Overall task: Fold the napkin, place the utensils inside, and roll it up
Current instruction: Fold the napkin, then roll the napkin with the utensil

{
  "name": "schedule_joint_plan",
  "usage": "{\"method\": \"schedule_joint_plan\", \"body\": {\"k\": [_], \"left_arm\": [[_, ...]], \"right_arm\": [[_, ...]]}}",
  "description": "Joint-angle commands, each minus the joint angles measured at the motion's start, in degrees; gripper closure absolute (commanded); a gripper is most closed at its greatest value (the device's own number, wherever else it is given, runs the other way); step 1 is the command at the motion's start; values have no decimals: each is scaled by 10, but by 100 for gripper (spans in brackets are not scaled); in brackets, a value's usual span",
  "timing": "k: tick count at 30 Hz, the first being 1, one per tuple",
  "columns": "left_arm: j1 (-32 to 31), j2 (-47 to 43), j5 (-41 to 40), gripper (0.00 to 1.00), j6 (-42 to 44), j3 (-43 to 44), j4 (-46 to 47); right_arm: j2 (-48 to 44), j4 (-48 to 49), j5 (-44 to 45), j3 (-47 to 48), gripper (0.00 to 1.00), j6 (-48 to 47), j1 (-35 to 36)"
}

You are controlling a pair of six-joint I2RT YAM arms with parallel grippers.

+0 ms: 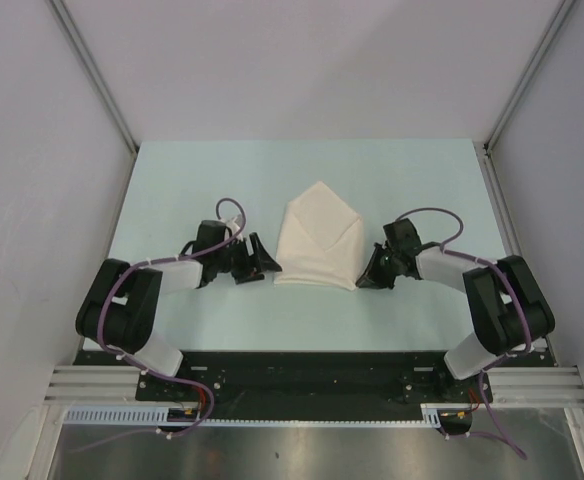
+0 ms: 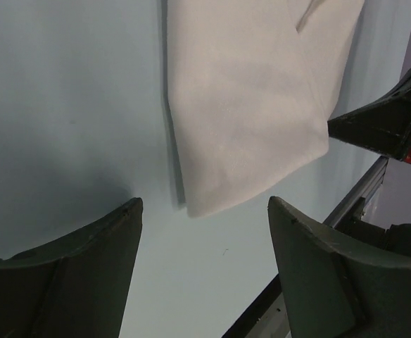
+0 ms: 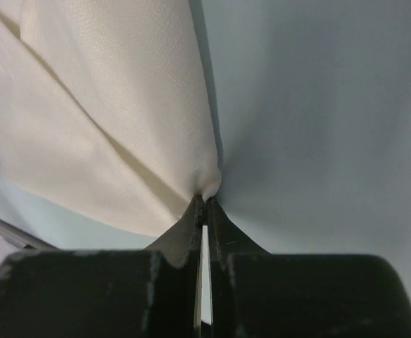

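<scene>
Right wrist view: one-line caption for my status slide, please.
Right gripper pinched shut on a corner of the folded white napkin, cloth puckering at the pinch, over the pale blue table.

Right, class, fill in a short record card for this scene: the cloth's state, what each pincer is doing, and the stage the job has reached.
napkin: white, folded to a point at its far end, lying mid-table
table: pale blue-green top
left pincer: open, at the napkin's near left corner, gripping nothing
right pincer: shut, pinching the napkin's near right corner
knife: not seen in any view
stage: napkin folded, not yet rolled
</scene>
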Motion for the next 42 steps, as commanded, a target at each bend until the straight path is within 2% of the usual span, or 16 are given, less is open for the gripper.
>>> {"method": "schedule_joint_plan", "body": {"k": [1, 2, 3, 5, 6, 12, 15, 16, 21, 25, 34, 40, 42], "left_arm": [[-29, -29, -14, 24, -68, -52, 129], [-34, -29, -19, 25, -79, -65, 138], [-35, -29, -24, 25, -85, -70, 145], [-35, -34, -47, 25, -89, -76, 146], [-35, -37, -57, 25, -87, -77, 142], [-36, -30, -90, 32, -93, -90, 136], [-37, -23, -88, 44, -96, -98, 145], [-38, -19, -86, 48, -97, -99, 146], [-40, -9, -81, 55, -101, -105, 161], [-46, 5, -71, 57, -106, -102, 169], [-49, 32, -70, 67, -106, -96, 168], [-49, 36, -54, 85, -107, -75, 166], [-49, 34, -50, 95, -103, -65, 153]], "right_arm": [[-37, -24, 37, -78, 92, 104, 28], [-46, -26, 37, -82, 85, 103, 27], [-50, -31, 41, -80, 63, 98, 23], [-58, -54, 55, -61, 47, 74, 18], [-59, -73, 61, -52, 45, 62, 15], [-54, -107, 62, 18, 41, 5, -7], [-50, -108, 61, 45, 41, -8, -5], [-51, -108, 61, 53, 41, -13, 1], [-69, -91, 96, 98, 41, -98, 58], [-83, -65, 118, 130, 40, -149, 105], [-50, -10, 90, 160, 39, -202, 158], [-18, 44, 142, 175, 38, -302, 246], [-2, 66, 160, 174, 36, -343, 281]]}}
